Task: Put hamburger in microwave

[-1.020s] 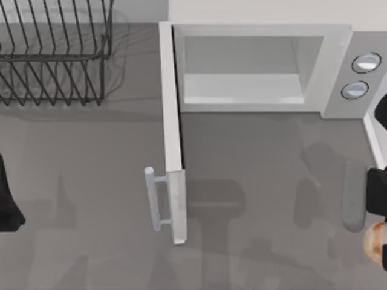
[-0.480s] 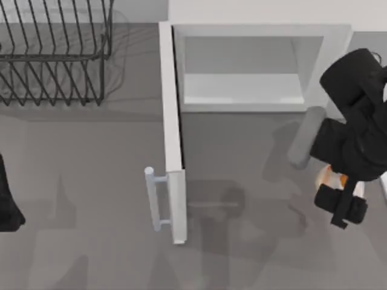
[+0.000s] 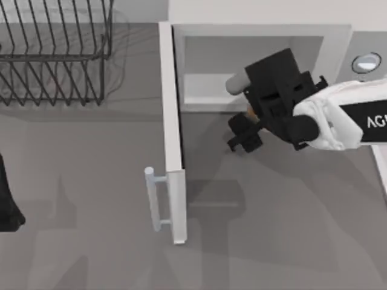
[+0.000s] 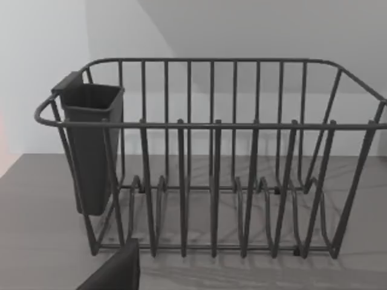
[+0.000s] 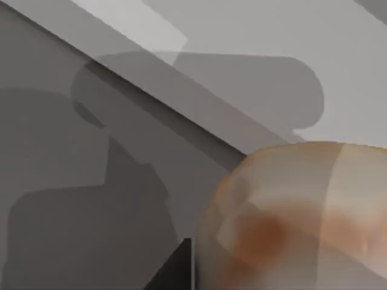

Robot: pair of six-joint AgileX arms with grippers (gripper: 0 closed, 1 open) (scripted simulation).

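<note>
The microwave [image 3: 336, 72] stands at the back with its door [image 3: 172, 121] swung fully open toward the front, bar handle [image 3: 153, 199] on the door's left face. My right gripper [image 3: 245, 121] hovers at the front lip of the pale cavity [image 3: 205, 78], shut on the hamburger [image 3: 248, 112], of which a small orange sliver peeks out under the black wrist. The hamburger [image 5: 290, 217] looms cream and orange close to the right wrist camera, with the cavity's edge beyond it. My left arm [image 3: 7, 205] is parked at the table's left edge.
A dark wire dish rack [image 3: 54, 54] stands at the back left; the left wrist view faces this rack [image 4: 211, 163] with its dark cup holder [image 4: 91, 145]. One knob [image 3: 366, 62] shows beside my right arm. Open grey table lies in front of the door.
My right arm has swept from the table's right edge leftward and toward the back, carrying the hamburger up to the cavity's mouth. The left arm has stayed put.
</note>
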